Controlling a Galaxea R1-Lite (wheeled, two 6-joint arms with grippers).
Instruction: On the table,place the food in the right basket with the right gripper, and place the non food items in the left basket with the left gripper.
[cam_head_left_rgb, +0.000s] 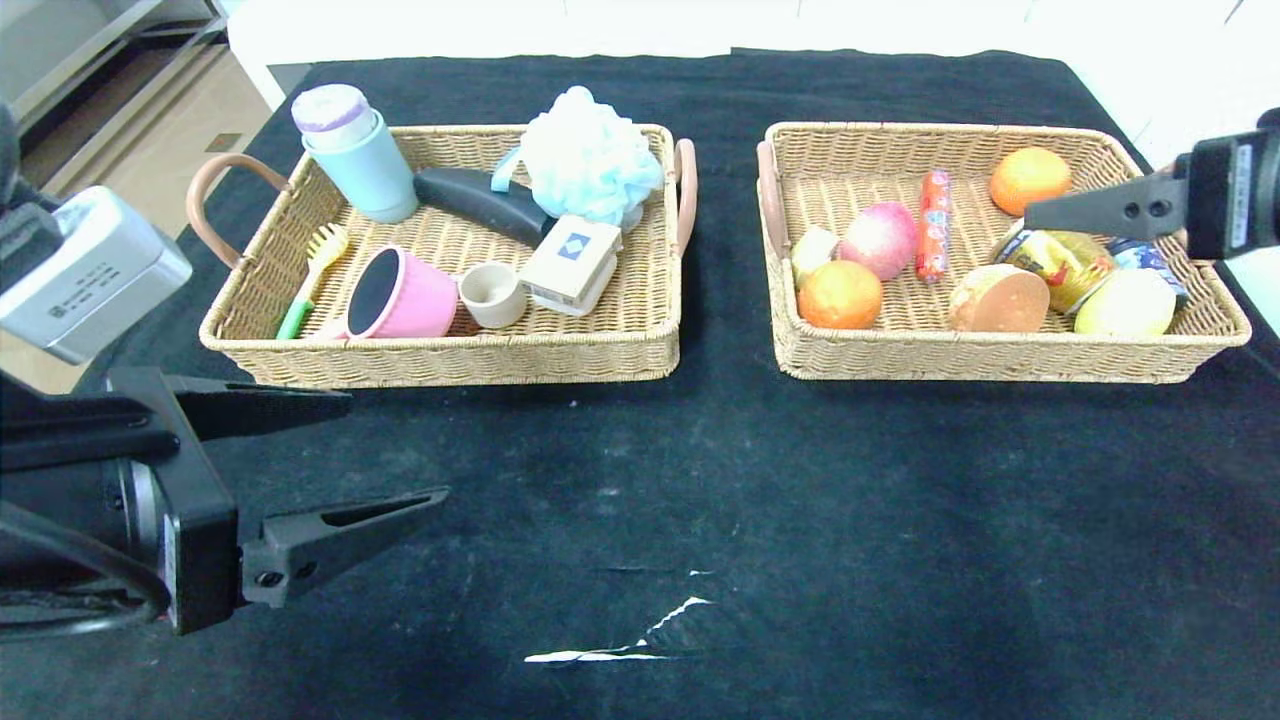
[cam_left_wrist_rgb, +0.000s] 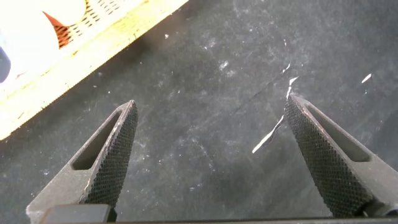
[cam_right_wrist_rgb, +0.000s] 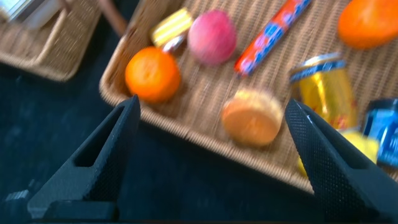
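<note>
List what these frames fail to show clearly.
- Blue can: head view, mostly hidden behind the lemon and gold can; cut off by the edge in the right wrist view.
- Right gripper: head view shows one finger only.
- Left basket: left wrist view, overexposed, contents unreadable.

both arms are black – the left gripper has long wedge fingers with knurled pads, slotted sides, small screws; a silver-grey box behind it; the right gripper bears a white label.

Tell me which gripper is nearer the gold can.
Right. The right gripper hovers open just beside the gold can in the right basket; the left gripper is far across, near the table's front-left.
</note>
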